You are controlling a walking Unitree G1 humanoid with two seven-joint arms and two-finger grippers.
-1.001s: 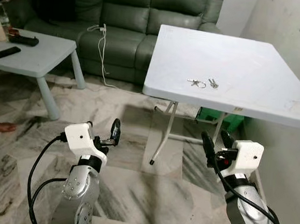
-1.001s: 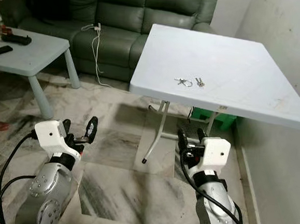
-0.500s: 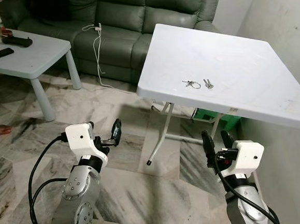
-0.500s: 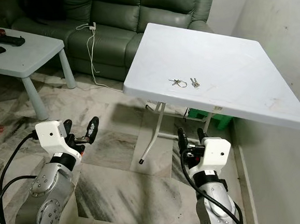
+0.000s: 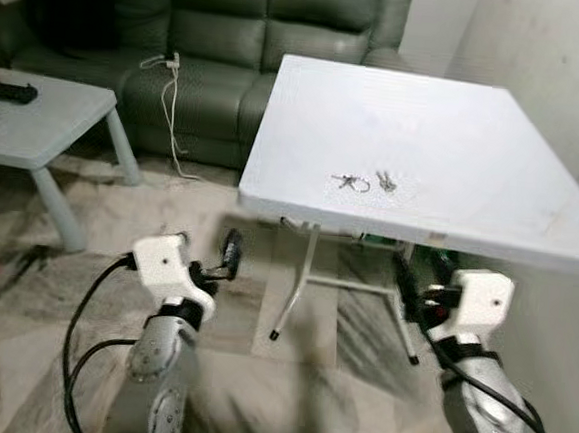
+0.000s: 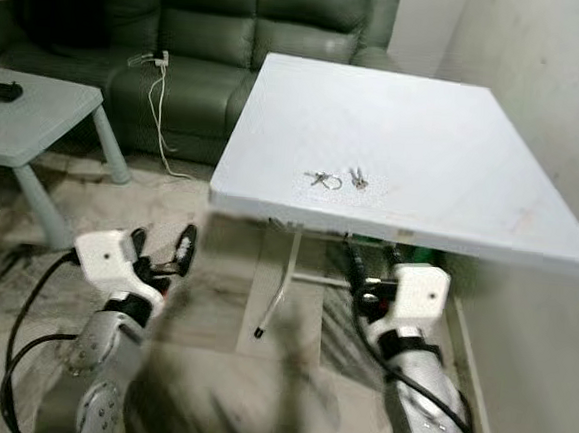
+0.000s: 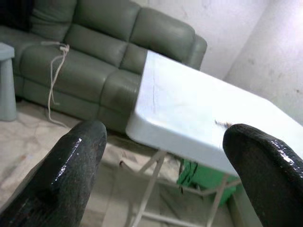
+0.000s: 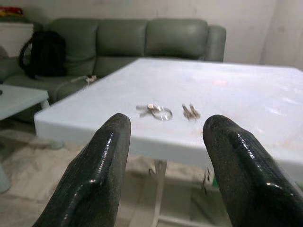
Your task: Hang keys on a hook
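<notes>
Left eye view shows the keys [image 5: 363, 182] lying loose near the front edge of the white folding table [image 5: 474, 161], in two small clusters just beside each other: one with a ring, one of two short keys. The left gripper [image 5: 228, 257] hangs low in front of the table, fingers spread wide and holding nothing. The right gripper [image 5: 411, 286] sits in front of and above the table's front edge, fingers likewise parted and empty; from its wrist camera the keys [image 8: 166, 112] lie straight ahead between the two fingertips. No hook can be made out in any picture, so the hanging place is unconfirmed. Judged risks: the right gripper is in front of and above the table's rim and could strike the edge if lowered too soon on the way in; the keys are thin and flat on a smooth top, so long fingers may slide them or lift only one cluster; blur in the head views suggests an unsteady camera. Count: two key clusters, two grippers, one folding table, one low side table [image 5: 20, 135], one green sofa [image 5: 214, 30].
</notes>
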